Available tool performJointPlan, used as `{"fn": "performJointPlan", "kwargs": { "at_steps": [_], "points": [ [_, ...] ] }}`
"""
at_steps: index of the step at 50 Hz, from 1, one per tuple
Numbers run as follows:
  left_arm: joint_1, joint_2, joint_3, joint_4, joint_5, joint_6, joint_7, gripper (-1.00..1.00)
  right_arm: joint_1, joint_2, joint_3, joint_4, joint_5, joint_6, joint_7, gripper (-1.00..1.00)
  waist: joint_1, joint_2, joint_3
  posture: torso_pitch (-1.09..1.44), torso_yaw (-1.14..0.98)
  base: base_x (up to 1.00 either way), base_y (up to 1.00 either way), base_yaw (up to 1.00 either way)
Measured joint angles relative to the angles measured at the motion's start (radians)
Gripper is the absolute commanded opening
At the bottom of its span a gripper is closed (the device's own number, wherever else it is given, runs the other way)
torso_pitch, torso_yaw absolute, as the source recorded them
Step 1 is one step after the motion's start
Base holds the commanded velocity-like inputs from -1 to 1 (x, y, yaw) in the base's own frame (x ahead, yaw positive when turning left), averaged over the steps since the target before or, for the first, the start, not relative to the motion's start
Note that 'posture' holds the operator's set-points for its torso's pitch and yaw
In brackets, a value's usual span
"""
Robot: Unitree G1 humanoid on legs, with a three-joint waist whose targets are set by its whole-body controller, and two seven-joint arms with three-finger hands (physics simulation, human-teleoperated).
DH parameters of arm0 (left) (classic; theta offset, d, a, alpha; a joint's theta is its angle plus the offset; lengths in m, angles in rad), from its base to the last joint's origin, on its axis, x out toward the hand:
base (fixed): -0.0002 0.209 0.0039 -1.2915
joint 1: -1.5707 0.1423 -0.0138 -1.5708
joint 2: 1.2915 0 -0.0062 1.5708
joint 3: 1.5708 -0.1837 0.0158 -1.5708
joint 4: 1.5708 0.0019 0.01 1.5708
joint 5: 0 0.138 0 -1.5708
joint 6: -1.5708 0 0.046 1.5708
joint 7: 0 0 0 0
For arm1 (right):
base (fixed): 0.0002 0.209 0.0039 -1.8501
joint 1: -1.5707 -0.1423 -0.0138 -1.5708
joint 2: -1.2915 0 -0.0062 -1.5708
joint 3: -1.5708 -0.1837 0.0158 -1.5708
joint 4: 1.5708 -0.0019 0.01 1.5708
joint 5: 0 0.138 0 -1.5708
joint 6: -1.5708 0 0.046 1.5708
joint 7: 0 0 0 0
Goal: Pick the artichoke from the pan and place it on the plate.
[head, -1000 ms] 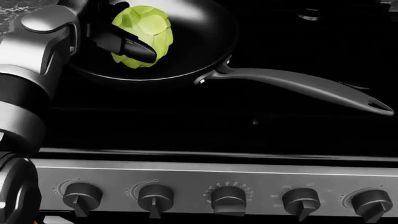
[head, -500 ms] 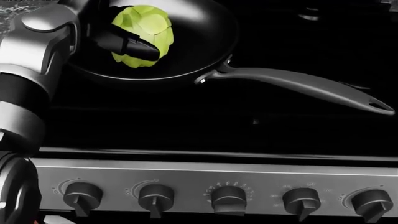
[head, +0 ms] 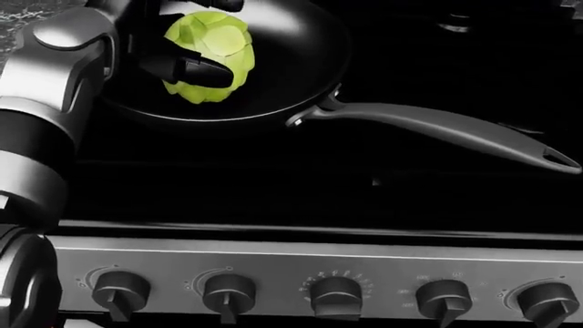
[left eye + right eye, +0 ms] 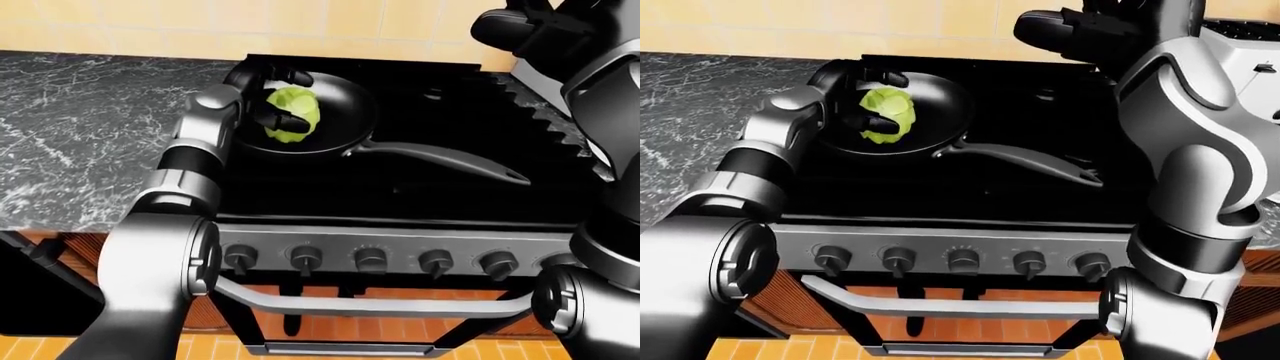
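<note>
Artichoke [image 3: 211, 56] task, grasp stage. Nearest in the eye views: oven handle [image 4: 370, 304], then the row of knobs [image 3: 335, 294] along the stove's panel. Above that, black stove top [image 4: 400, 187] with the pan [image 3: 292, 75] on its left part; pan handle [image 3: 446, 130] runs toward the views' lower right.

Artichoke sits inside the pan, on the pan's left half, resting on the pan floor as far as I can judge. Shape is roundish; long axis not clear from these views.

Left robot hand [image 3: 178, 58] is in the pan, directly against the artichoke: one dark finger [image 3: 186, 70] lies across its near face, others curl over its top and left side. Fingers still open round it. No visible gap under the artichoke, so lift not yet confirmed.

Right robot hand [image 4: 1070, 34] is held high above the far edge of the stove, well apart, holding nothing; fingers look loosely curled.

Plate not in view. Grey marbled table [image 4: 80, 127] lies left of the stove.

Judgement: left hand has no grip yet; next is closing the fingers on the artichoke, then a straight lift clear of the pan rim.
</note>
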Motion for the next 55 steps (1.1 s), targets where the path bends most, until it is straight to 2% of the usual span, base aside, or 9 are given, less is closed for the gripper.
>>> {"fn": "performJointPlan", "kwargs": {
  "at_steps": [8, 11, 12, 13, 24, 41, 55],
  "points": [
    [-0.003, -0.001, 0.002, 0.007, 0.006, -0.001, 0.003, -0.39, -0.003, -0.001, -0.002, 0.003, -0.002, -0.002, 0.003, 1.00, 0.001, 0.000, 0.002, 0.00, 0.00, 0.00, 0.00, 0.00],
    [-0.007, 0.000, 0.007, 0.012, 0.003, 0.006, 0.007, -0.58, -0.005, -0.001, -0.003, -0.001, 0.000, 0.001, 0.000, 1.00, 0.000, 0.000, 0.004, 0.00, 0.00, 0.00, 0.00, 0.00],
    [-0.007, 0.000, 0.009, 0.012, 0.001, 0.008, 0.010, -0.59, -0.005, -0.002, -0.003, -0.002, 0.001, 0.002, 0.000, 1.00, 0.000, 0.000, 0.005, 0.00, 0.00, 0.00, 0.00, 0.00],
    [-0.007, 0.001, 0.009, 0.012, -0.001, 0.010, 0.013, -0.71, -0.004, -0.002, -0.003, -0.003, 0.002, 0.002, 0.000, 1.00, 0.000, 0.000, 0.006, 0.00, 0.00, 0.00, 0.00, 0.00],
    [-0.027, 0.008, 0.019, 0.035, -0.026, 0.025, 0.038, -1.00, -0.002, -0.001, -0.002, -0.006, 0.006, 0.006, -0.004, 1.00, -0.002, -0.001, 0.014, 0.00, 0.00, 0.00, 0.00, 0.00],
    [-0.081, 0.029, 0.039, 0.028, -0.091, 0.022, 0.088, -1.00, -0.004, -0.004, -0.005, -0.011, 0.014, 0.008, -0.011, 1.00, -0.003, 0.001, 0.015, 0.00, 0.00, 0.00, 0.00, 0.00],
    [-0.126, 0.048, 0.037, -0.017, -0.148, 0.057, 0.080, -1.00, -0.008, -0.020, 0.008, 0.000, -0.019, 0.024, -0.023, 1.00, -0.002, 0.000, 0.015, 0.00, 0.00, 0.00, 0.00, 0.00]
  ]
}}
